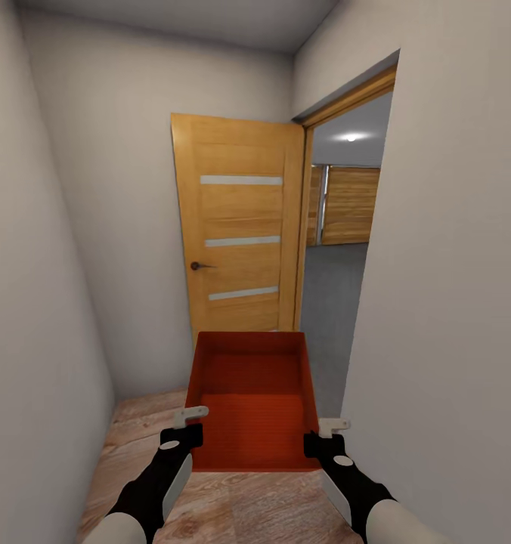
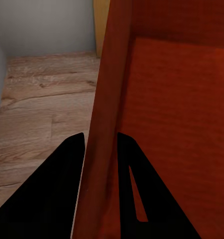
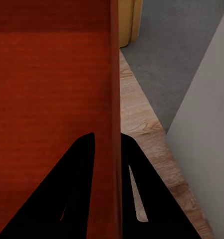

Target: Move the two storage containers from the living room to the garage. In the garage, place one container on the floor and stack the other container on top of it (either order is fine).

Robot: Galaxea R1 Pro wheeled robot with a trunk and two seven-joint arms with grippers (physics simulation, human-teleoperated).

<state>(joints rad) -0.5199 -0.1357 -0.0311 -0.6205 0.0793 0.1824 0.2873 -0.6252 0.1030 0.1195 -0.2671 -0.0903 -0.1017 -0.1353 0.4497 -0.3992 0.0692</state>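
Note:
I hold one orange-red storage container (image 1: pixel 252 400) level in front of me, above a light wood plank floor in a narrow hallway. My left gripper (image 1: pixel 186 432) is shut on its left wall, one finger inside and one outside, as the left wrist view shows on the container wall (image 2: pixel 103 119). My right gripper (image 1: pixel 322 438) is shut on the right wall (image 3: pixel 115 99) in the same way. Through a doorway at the right, the garage (image 1: pixel 342 227) shows its dark grey floor (image 1: pixel 331 302) and a slatted wooden door.
An open wooden door (image 1: pixel 240 227) with three pale strips stands straight ahead, swung against the end wall. White walls close in on the left (image 1: pixel 36 302) and right (image 1: pixel 452 302). The doorway frame (image 1: pixel 307 227) is just beyond the container's far right corner.

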